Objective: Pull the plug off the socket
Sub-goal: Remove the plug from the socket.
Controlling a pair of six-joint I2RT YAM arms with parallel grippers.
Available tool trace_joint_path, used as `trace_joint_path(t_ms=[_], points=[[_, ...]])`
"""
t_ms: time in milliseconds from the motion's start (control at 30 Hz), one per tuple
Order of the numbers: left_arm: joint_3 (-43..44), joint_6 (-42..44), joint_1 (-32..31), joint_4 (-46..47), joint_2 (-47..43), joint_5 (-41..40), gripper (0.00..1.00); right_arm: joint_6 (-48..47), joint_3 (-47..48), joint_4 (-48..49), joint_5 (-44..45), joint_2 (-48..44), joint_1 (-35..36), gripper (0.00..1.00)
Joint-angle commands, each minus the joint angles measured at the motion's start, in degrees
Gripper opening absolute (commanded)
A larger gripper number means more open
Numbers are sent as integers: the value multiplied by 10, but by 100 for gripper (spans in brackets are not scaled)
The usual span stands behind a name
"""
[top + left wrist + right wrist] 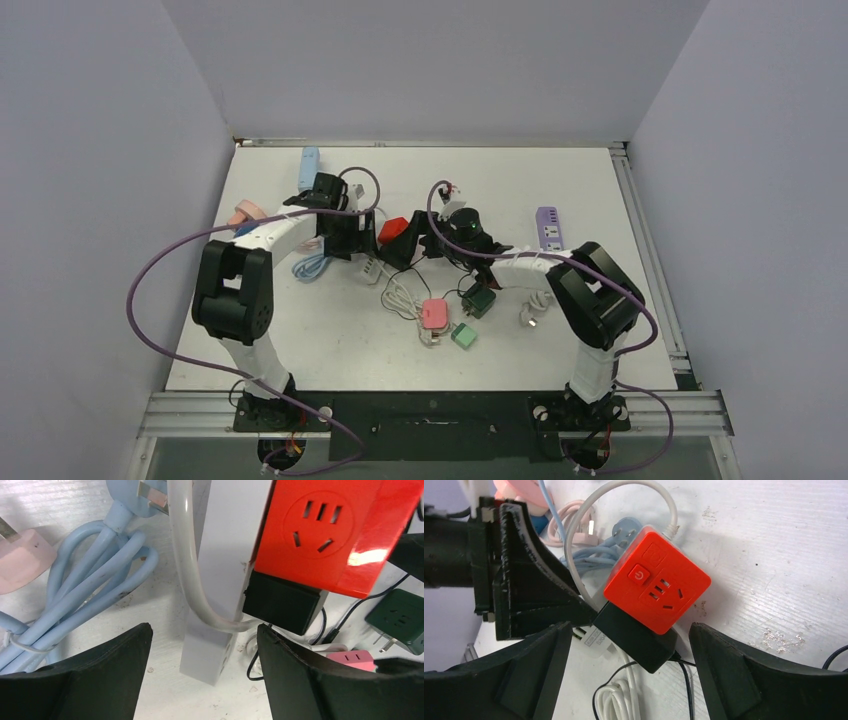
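The socket is a red cube (656, 587) lying on the white table, and a black plug (634, 637) is seated in its lower side. My right gripper (629, 642) is open, its fingers standing either side of the black plug without touching it. My left gripper (202, 647) is open around the end of a white power strip (207, 645), with a gap on each side. In the left wrist view the red socket (330, 535) and black plug (282, 602) sit just beyond the right finger. From above, both grippers meet at the socket (393, 229).
A white cable (185, 555) curves over the power strip. A light blue cable bundle (90, 590) and a pink plug (22, 560) lie to the left. A coiled white cable (400, 295), pink cube (435, 314), green cube (463, 335), dark green cube (478, 299) and purple strip (548, 228) lie nearby.
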Motion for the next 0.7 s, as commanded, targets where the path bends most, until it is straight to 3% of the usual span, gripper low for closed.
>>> trace_joint_path(t_ms=[0,167,300,500,667], points=[[30,12,-6,-12,19,-9,72,-80,-16,46,-31,0,5,92],[41,16,-11,-14,42,-22,64,-132,-8,30,-58,15,7,97],[51,20,-16,-20,64,-29,56,-179,4,16,-77,30,14,96],[59,26,-27,-22,80,-26,34,-254,10,-12,-81,39,31,92],[61,33,-29,-22,84,-13,14,-250,-42,55,-67,20,29,91]])
